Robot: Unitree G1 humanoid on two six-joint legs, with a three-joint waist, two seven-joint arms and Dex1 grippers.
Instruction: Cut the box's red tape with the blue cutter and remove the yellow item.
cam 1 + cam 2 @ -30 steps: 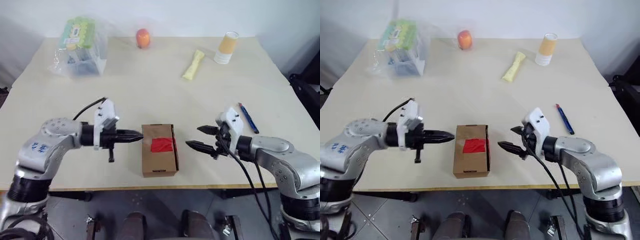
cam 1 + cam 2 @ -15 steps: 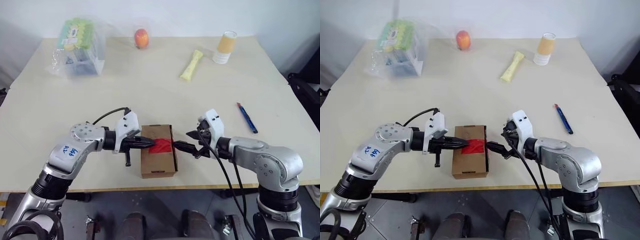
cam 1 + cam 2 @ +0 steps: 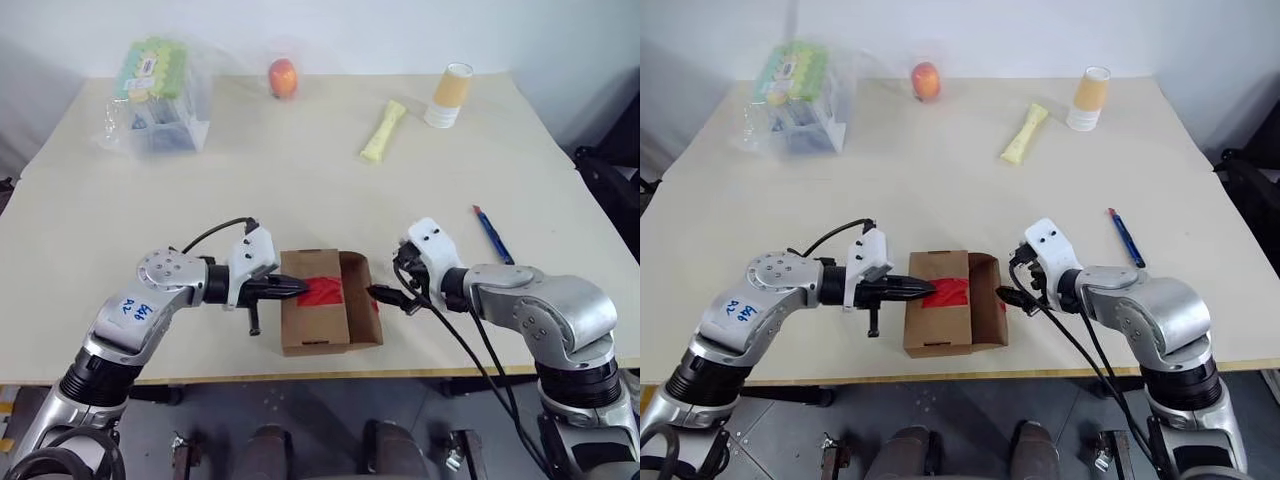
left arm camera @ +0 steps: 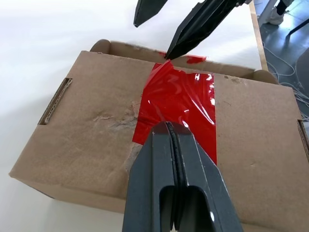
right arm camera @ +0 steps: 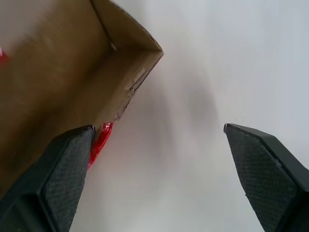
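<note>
The box [image 3: 312, 325] stands near the table's front edge, its right flap [image 3: 361, 298] swung out and standing open. The red tape [image 3: 322, 291] lies across its top, with a torn scrap [image 5: 101, 140] on the flap's edge. My left gripper [image 3: 300, 288] is shut, its tips resting on the tape [image 4: 176, 96] from the left. My right gripper [image 3: 385, 296] is open just right of the raised flap, with one finger [image 5: 58, 169] against the flap. The blue cutter [image 3: 495, 236] lies on the table to the right, held by neither gripper. The yellow item is in plain view.
At the back stand a clear plastic bag [image 3: 155, 85] of green-topped items, an orange-red fruit [image 3: 283, 75], a pale yellow packet [image 3: 383, 130] and a paper cup [image 3: 448, 95]. The box sits close to the table's front edge [image 3: 320, 375].
Both grippers closed in on the box from either side. The box's right flap then swung open to the right, and the right gripper drew back slightly with it. The left gripper stays on the tape.
</note>
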